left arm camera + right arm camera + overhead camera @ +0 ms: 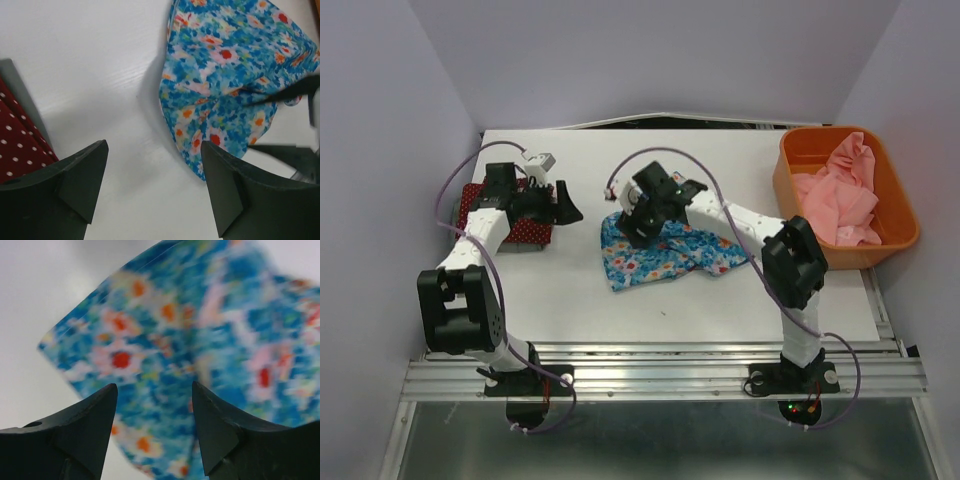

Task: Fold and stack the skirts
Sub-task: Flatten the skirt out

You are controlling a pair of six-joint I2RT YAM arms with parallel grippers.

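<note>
Well, the left gripper [154, 146] hangs spread over bare table [100, 60] beside the folded dark red skirt [20, 140]. At centre the right gripper [154, 386], jaws apart, sits over the crumpled blue skirt [660, 258]; closing there may bunch several layers.

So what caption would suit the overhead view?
Right gripper over the blue floral skirt; left gripper near the red dotted skirt.

walls [650, 50]: plain pale lavender, three sides | bench [720, 310]: white top | aluminium rail [660, 372]: near edge | light: even
</note>
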